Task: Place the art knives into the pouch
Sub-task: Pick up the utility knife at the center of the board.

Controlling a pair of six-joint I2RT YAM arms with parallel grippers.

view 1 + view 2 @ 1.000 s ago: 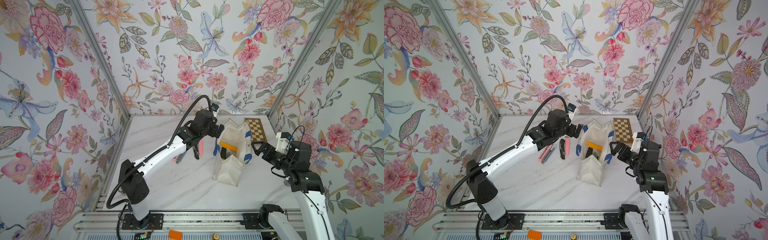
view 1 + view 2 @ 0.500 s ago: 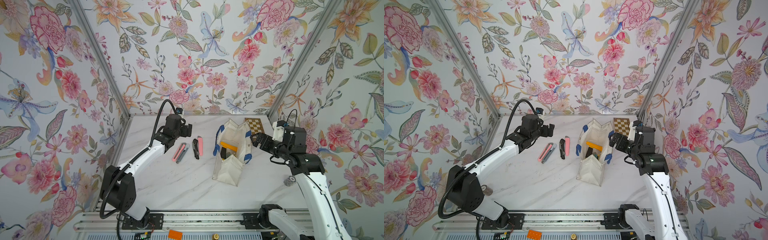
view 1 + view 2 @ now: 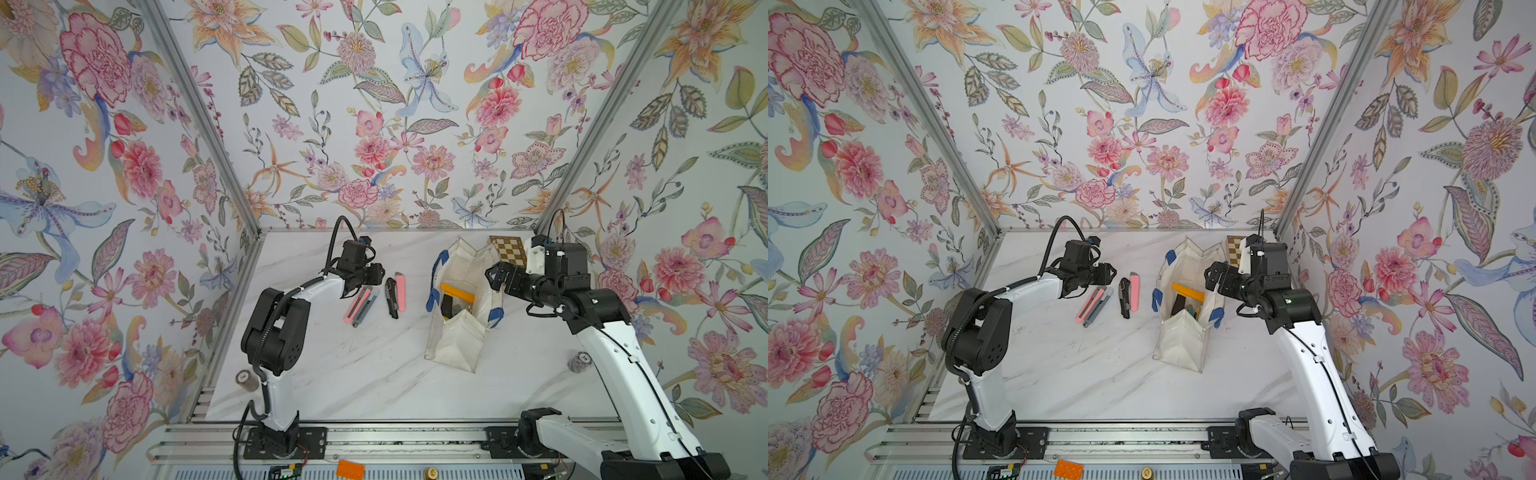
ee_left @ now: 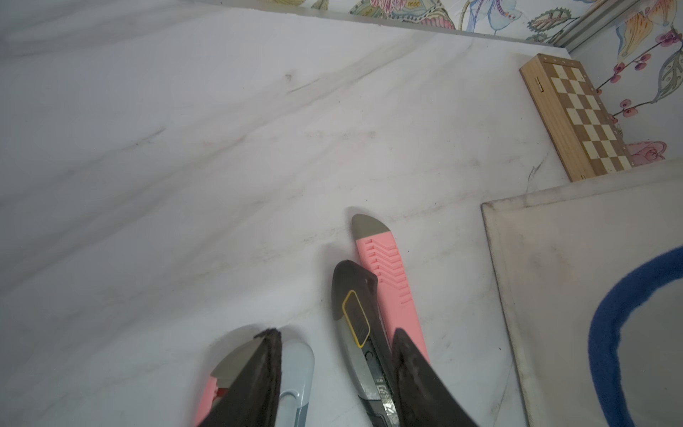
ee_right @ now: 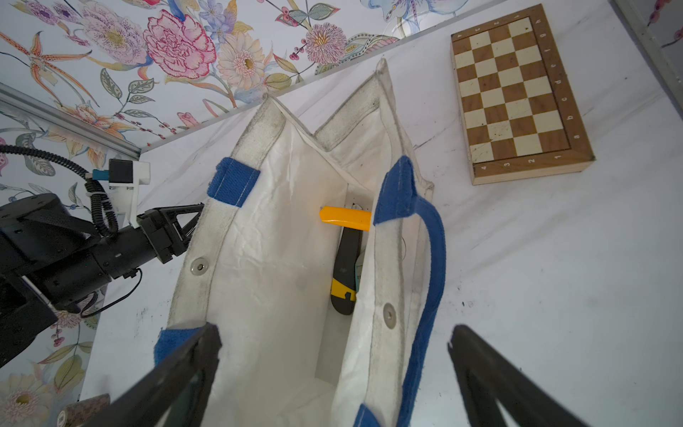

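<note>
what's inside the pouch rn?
Inside the pouch: an orange knife crossing a black-and-yellow knife. The blue-strapped wall hides the rest of the bottom.

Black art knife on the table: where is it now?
In both top views the black art knife lies flat on the marble table, right beside a pink knife, between the pink-and-grey pair and the white pouch, close to the left gripper.

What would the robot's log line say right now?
left gripper: closing, near black utility knife | right gripper: open, at white canvas pouch | held: nothing
</note>
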